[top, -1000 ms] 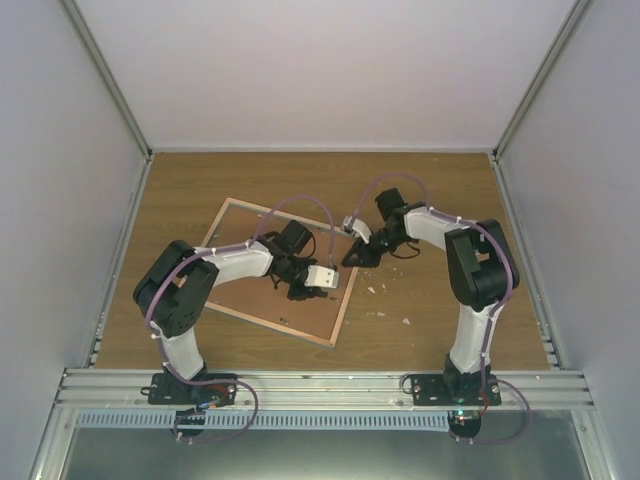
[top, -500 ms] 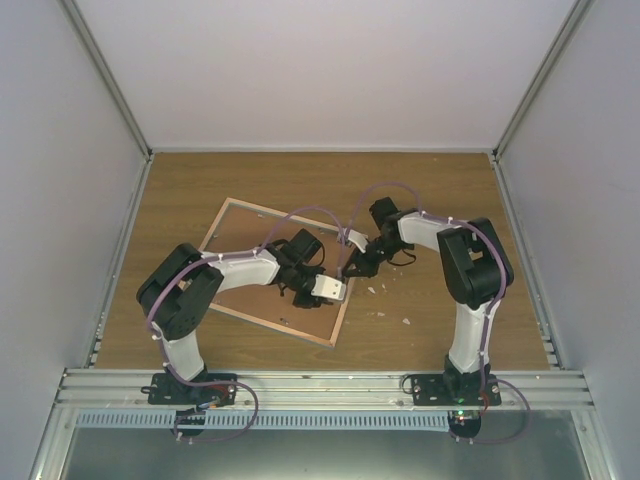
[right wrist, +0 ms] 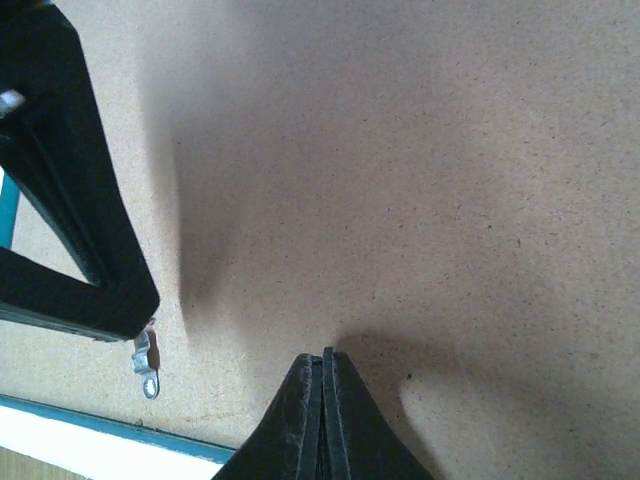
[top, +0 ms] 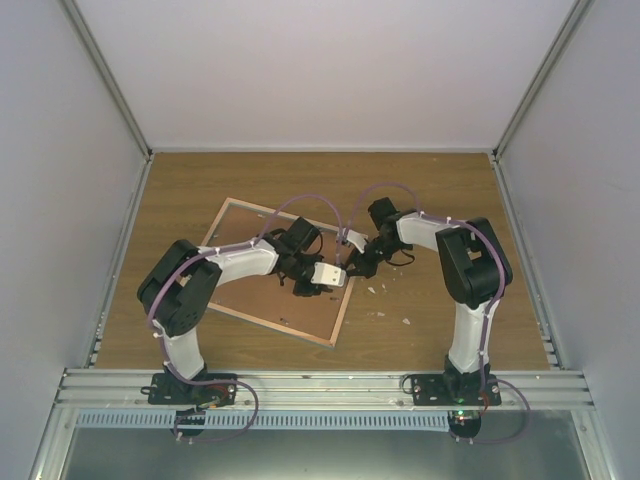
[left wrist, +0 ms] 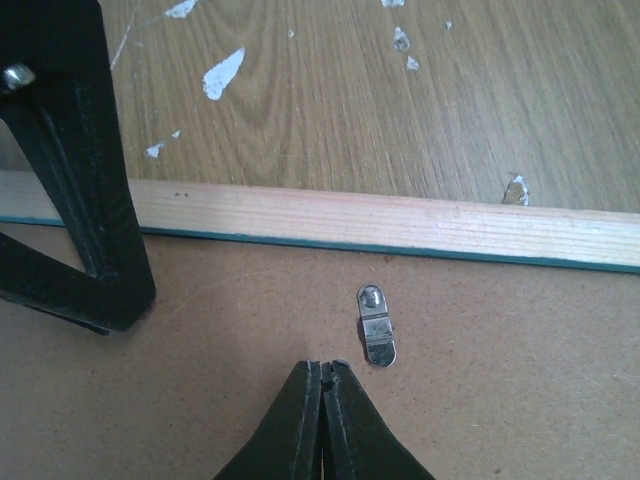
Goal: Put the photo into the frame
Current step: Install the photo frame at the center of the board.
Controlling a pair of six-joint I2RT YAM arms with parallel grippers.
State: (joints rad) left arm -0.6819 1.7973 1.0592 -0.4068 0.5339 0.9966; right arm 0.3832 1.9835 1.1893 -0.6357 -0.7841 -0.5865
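The frame [top: 268, 306] lies back up on the table, its brown board on top with a light wood edge [left wrist: 400, 221] and a thin teal line. The photo is hidden. My left gripper [top: 322, 285] is shut and empty, its tips [left wrist: 322, 366] just above the board beside a small metal turn clip [left wrist: 376, 325]. My right gripper [top: 348, 268] is also shut on nothing, its tips [right wrist: 324, 355] low over the board near the frame's right edge. In each wrist view a black part of that same gripper stands at the left. A second clip [right wrist: 145, 364] sits by the teal edge.
White flecks [top: 405, 321] [left wrist: 222, 72] dot the wooden table to the right of the frame. White enclosure walls stand at the left, right and back. The arm bases sit on the metal rail [top: 320, 380] at the near edge.
My right gripper has moved left and down onto the frame's right part. My left gripper swung toward that edge, then drew back a little.
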